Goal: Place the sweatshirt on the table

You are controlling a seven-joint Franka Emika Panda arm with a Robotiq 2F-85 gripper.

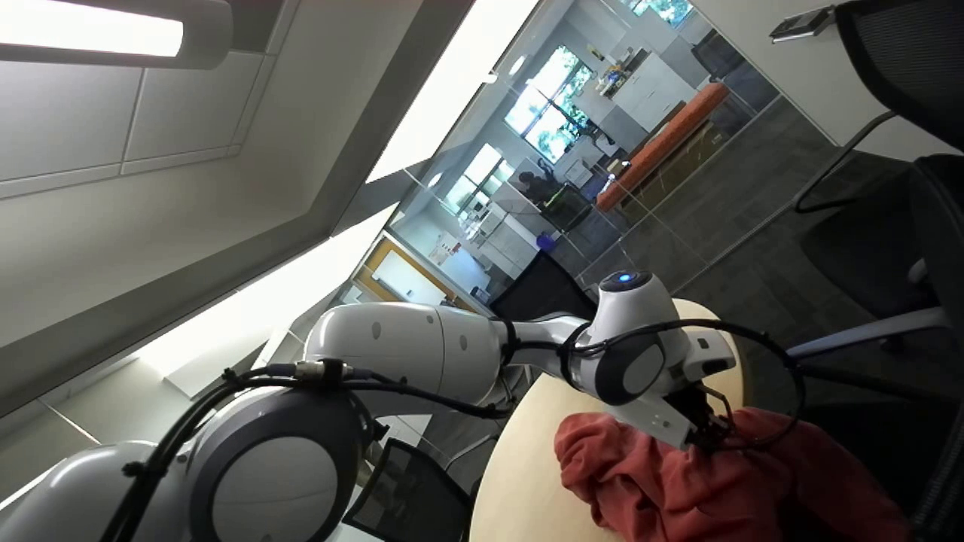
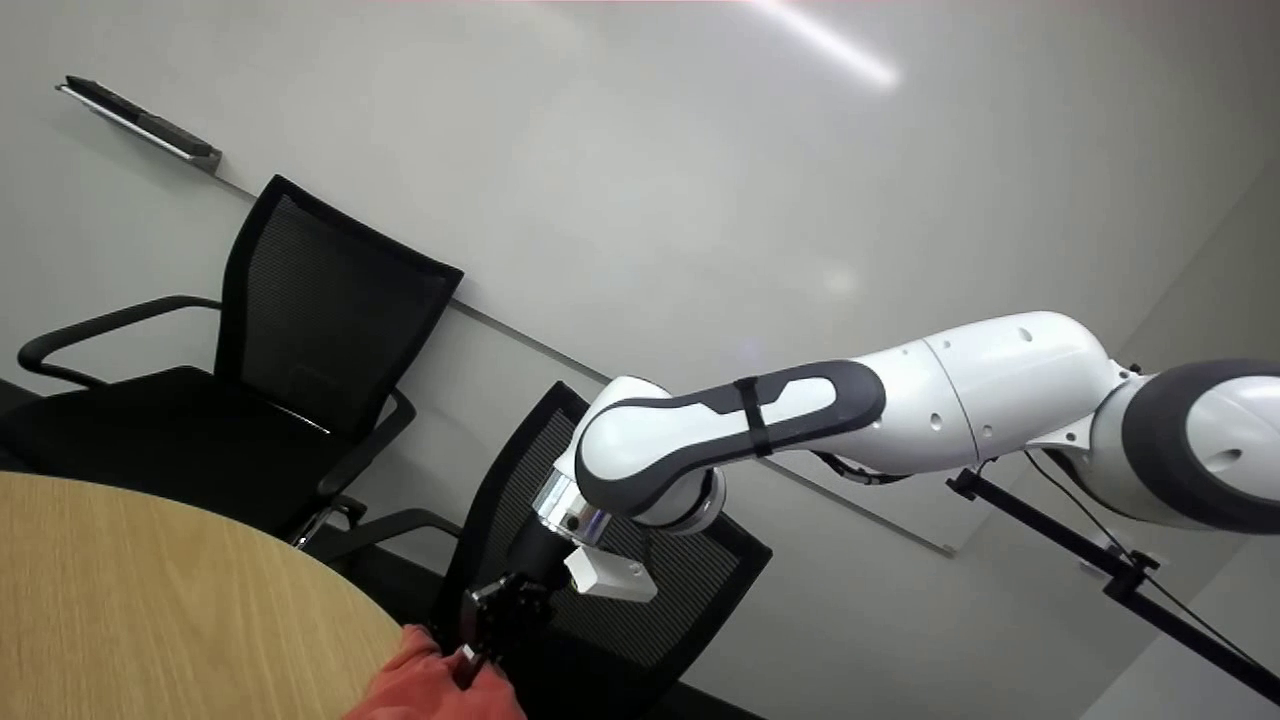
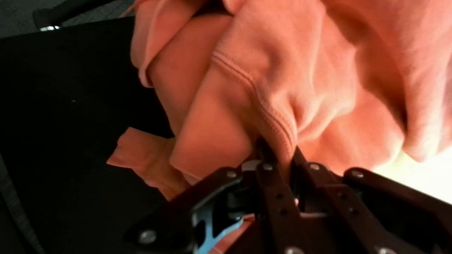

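Gripper (image 3: pixel 282 160): fingers held nearly together; a seamed fold of the red-orange sweatshirt (image 3: pixel 279 70) is pinched between the tips. From the pinch the seam is led toward the upper left of the wrist view. Sweatshirt is bunched; its longest visible run is laid, in an exterior view, from the round-edged wooden table (image 1: pixel 527 467) toward the lower right, past the table's edge. Direction of collar and sleeves cannot be told. A loose flap is seen over a black surface (image 3: pixel 70 106); contact not determinable. In an exterior view a black mesh chair (image 2: pixel 340 310) is placed beside the table, and a further chair (image 2: pixel 680 600) is partly hidden behind the gripper; both are backed by a whiteboard (image 2: pixel 750 220). Windows (image 1: pixel 550 113) and a long orange-topped unit (image 1: pixel 663 147) are seen farther off in an exterior view
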